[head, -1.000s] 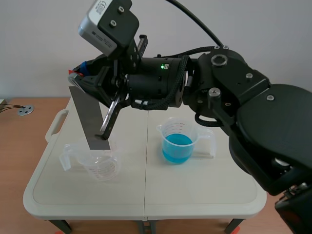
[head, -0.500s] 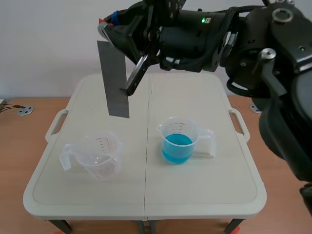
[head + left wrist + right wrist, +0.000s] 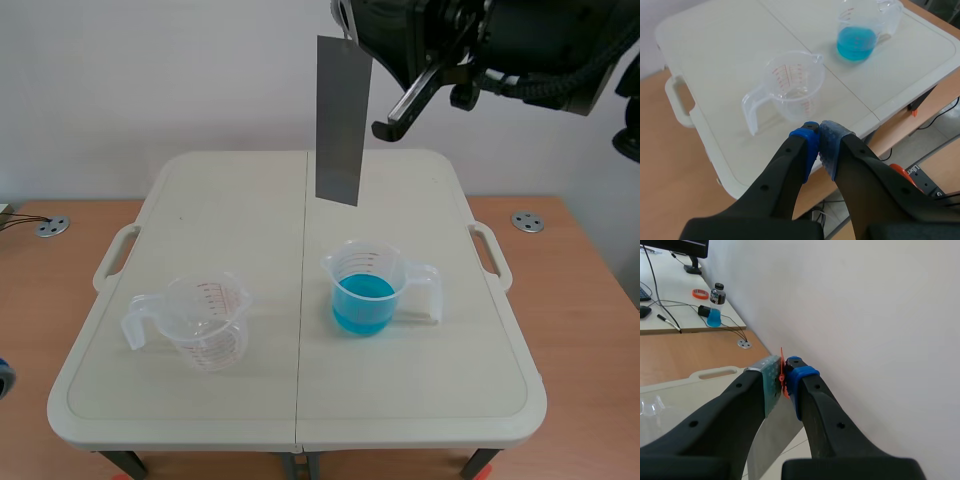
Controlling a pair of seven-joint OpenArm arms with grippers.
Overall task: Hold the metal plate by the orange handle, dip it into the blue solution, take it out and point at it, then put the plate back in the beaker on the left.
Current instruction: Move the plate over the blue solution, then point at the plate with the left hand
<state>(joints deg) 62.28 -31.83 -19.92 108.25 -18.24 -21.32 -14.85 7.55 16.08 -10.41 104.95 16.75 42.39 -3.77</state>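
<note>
A long grey metal plate [image 3: 339,120] hangs upright in the air, above and a little behind the beaker of blue solution [image 3: 364,290]. My right gripper [image 3: 348,28] is shut on the plate's top end. In the right wrist view the thin orange handle [image 3: 783,374] is pinched between the right gripper's [image 3: 784,376] pads, with the plate [image 3: 771,440] hanging below. An empty clear beaker [image 3: 204,321] stands on the table's left half. My left gripper [image 3: 818,141] is shut on nothing, low by the table's front left edge, with the empty beaker [image 3: 792,85] ahead of it.
The white folding table [image 3: 420,400] has carry handles at both sides. Metal discs [image 3: 527,221] lie on the wooden surface around it. A wall stands close behind the plate. A side desk holds a bottle [image 3: 714,299] and cables.
My right arm lifted the plate up out of the empty left beaker and carried it right and higher, to above the blue beaker.
</note>
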